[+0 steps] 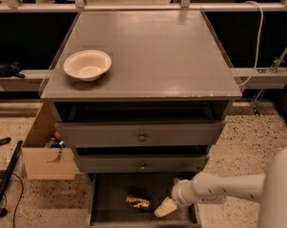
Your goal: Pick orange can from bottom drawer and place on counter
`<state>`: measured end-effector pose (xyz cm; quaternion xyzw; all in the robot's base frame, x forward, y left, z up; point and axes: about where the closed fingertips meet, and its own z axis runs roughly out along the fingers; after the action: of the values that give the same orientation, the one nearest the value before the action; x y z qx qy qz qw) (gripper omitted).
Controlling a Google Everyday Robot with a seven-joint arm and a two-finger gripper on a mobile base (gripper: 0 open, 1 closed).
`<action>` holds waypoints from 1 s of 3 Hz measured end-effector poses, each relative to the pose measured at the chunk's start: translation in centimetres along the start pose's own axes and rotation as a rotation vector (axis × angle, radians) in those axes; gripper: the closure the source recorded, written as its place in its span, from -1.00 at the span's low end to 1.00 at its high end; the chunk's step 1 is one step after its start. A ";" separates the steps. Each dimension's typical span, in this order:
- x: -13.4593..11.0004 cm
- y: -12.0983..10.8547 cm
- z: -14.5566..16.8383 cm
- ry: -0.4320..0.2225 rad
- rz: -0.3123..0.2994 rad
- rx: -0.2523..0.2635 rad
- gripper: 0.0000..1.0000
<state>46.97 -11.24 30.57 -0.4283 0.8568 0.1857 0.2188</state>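
The orange can (138,202) lies on its side on the dark floor of the open bottom drawer (110,194), left of the middle. My gripper (164,207) comes in from the right on a white arm and sits low inside the drawer, just right of the can and apart from it. The counter (153,51) is the flat grey top of the cabinet above.
A cream round bowl (87,64) stands on the counter's left front. Two shallower drawers with round knobs (142,137) overhang the bottom drawer. An open cardboard box (46,151) stands on the floor to the cabinet's left. A white cable (257,37) hangs at the right.
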 end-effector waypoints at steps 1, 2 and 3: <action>-0.2 -0.7 3.6 0.025 -0.015 -0.021 -1.00; -0.3 -0.5 6.8 0.046 -0.033 -0.051 -1.00; -0.4 -0.4 7.1 0.046 -0.035 -0.053 -1.00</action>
<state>49.05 -7.63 24.85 -0.4530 0.8489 0.1947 0.1906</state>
